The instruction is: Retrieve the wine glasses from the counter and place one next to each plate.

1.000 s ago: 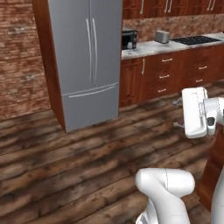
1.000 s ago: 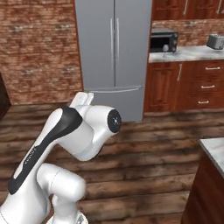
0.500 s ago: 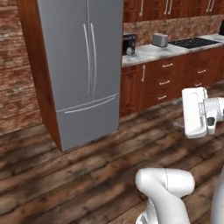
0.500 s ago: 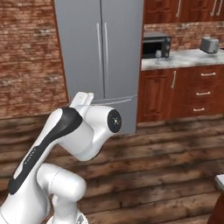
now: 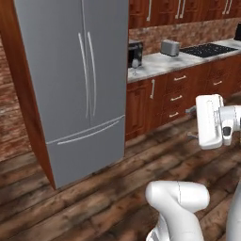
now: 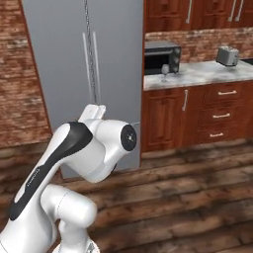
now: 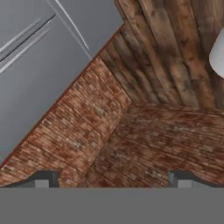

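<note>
- Progress: the task is judged to be at its very start. Nothing is held, and no glass is seen beside any plate; both placements are judged to be left.
- 1 glass is seen standing on the counter, near its left end, just in front of the microwave. In the right base view the same glass is seen in front of the microwave. Whether a 2nd glass stands there cannot be told.
- The gripper is seen in the hand view with its jaws spread wide and nothing between them; brick wall and fridge panels are looked at past the tips.
- The arm is kept folded close to the base, well apart from the counter, so a drive toward it is judged to be needed before any reach.
- Room, left to right in the left base view: a grey double-door fridge is set in a wooden surround, then reddish-brown cabinets with silver handles are ranged under the pale marbled top.
- On that top a toaster is placed right of the microwave, and a black cooktop further right.
- A dark plank floor is laid throughout, and brick is seen behind the counter.
</note>
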Controlling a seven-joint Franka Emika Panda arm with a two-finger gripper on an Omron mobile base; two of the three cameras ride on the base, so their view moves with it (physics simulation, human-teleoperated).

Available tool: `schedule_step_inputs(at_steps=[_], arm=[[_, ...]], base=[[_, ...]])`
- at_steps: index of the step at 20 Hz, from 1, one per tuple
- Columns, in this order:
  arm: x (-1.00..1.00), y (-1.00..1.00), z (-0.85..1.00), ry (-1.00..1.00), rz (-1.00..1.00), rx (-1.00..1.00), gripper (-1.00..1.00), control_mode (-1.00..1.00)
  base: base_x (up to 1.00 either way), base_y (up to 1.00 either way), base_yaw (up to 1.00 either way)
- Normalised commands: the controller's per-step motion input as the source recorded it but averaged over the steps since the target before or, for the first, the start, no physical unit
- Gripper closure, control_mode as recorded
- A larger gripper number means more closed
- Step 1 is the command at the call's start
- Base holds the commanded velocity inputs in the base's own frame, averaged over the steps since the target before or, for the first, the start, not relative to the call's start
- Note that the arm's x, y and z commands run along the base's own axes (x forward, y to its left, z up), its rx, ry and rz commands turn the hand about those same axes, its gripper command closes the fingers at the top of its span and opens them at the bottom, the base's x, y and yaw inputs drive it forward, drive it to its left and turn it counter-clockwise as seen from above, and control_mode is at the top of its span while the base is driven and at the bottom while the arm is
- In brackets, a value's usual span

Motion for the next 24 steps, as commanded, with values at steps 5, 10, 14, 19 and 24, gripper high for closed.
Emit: schedule_step_inputs(at_steps=[5, 10, 14, 19, 24], arm=[[0.00, 0.00, 0.00, 0.00, 0.00, 0.00, -1.00, 1.00], [0.00, 0.00, 0.00, 0.00, 0.00, 0.00, -1.00, 1.00], [0.00, 0.00, 0.00, 0.00, 0.00, 0.00, -1.00, 1.00], [0.00, 0.00, 0.00, 0.00, 0.00, 0.00, -1.00, 1.00], [0.00, 0.00, 0.00, 0.00, 0.00, 0.00, -1.00, 1.00]], base=[[1.00, -0.18, -0.08], [1.00, -0.04, -0.07], [1.00, -0.29, -0.08], [1.00, -0.59, -0.08], [1.00, -0.69, -0.05]])
